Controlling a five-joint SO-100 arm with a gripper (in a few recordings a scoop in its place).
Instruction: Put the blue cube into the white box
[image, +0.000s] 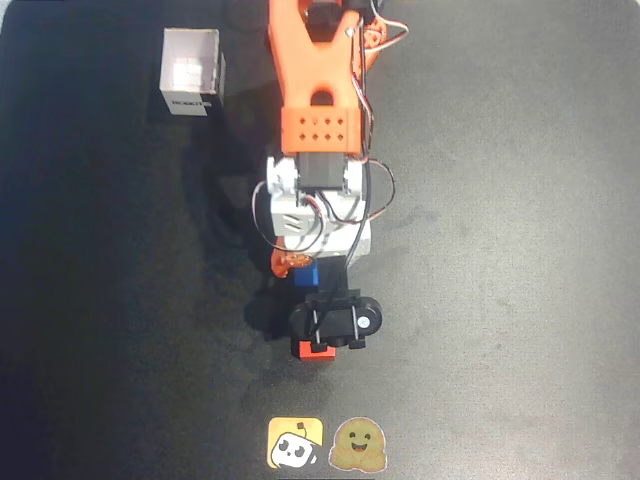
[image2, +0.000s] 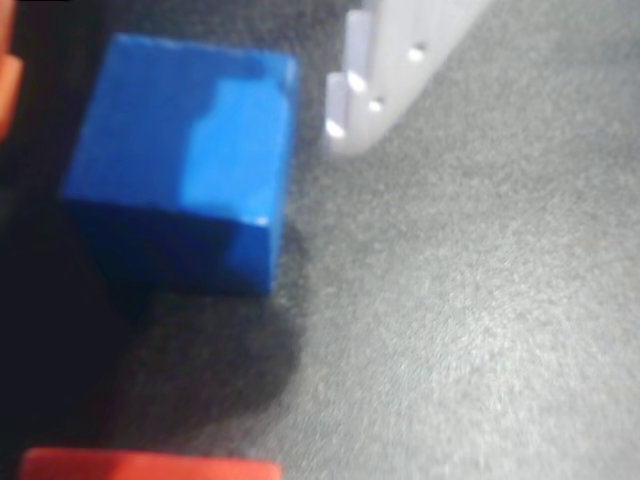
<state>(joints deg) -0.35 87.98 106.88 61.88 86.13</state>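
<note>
The blue cube (image2: 185, 170) rests on the dark mat, large and close in the wrist view. My gripper (image2: 175, 100) is open and straddles it: the white finger (image2: 385, 70) stands just right of the cube with a narrow gap, and the orange finger (image2: 5, 80) shows at the left edge. From overhead, the blue cube (image: 306, 273) peeks out under the arm's white motor block, with the gripper (image: 298, 268) around it. The white box (image: 190, 72) stands open-topped at the top left, far from the gripper.
A red cube (image: 318, 349) lies just below the blue one, partly under the black wrist camera (image: 335, 318); its top edge is the red cube (image2: 150, 465) at the bottom of the wrist view. Two stickers (image: 325, 443) sit near the mat's bottom edge.
</note>
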